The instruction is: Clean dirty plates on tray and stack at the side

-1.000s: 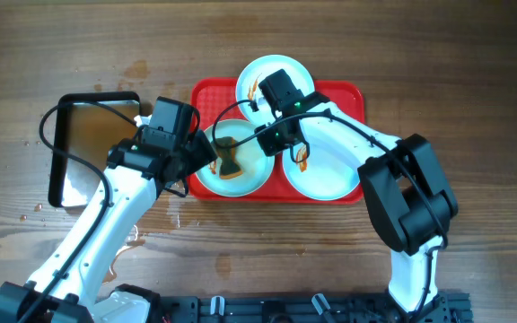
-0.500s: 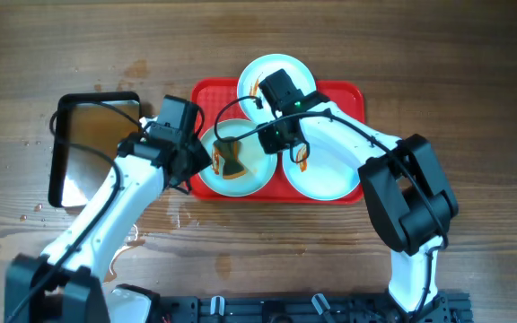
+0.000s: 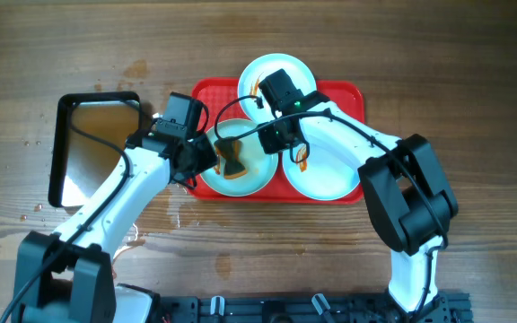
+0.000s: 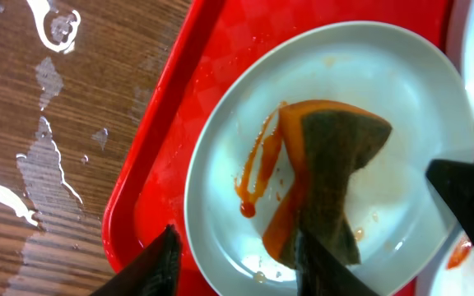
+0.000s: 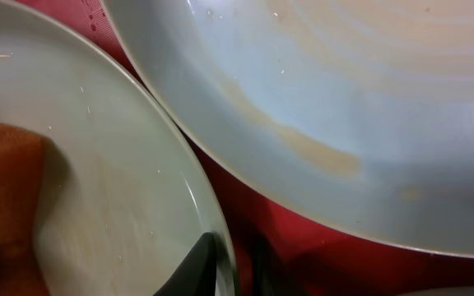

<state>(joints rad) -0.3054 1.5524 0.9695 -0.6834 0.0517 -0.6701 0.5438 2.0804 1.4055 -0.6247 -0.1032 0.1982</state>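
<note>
Pinching the rim of the round white plate with the sponge (image 5: 97, 181), the right hand (image 5: 229, 267) has its two fingers closed to a narrow gap with the plate's edge between them. That plate sits in the near-left part of the large red rectangular plastic tray (image 4: 171, 107). The left hand (image 4: 237, 238) hangs over the plate's outer edge with its fingers partly open and nothing clamped between them. One finger is over the tray's rim and the other hovers above the orange sponge with a dark scrubbing face (image 4: 336, 173), which lies crumpled on the plate beside a thin orange-red sauce smear (image 4: 257, 164). Two more plates share the tray, both smeared: the near-right white plate (image 3: 330, 175) and the far white plate (image 3: 285, 65). Left of the tray, water puddles (image 4: 44, 173) glisten on the brown wooden counter (image 3: 420, 54), and beyond them rests a black-rimmed metal pan (image 3: 88, 135).
</note>
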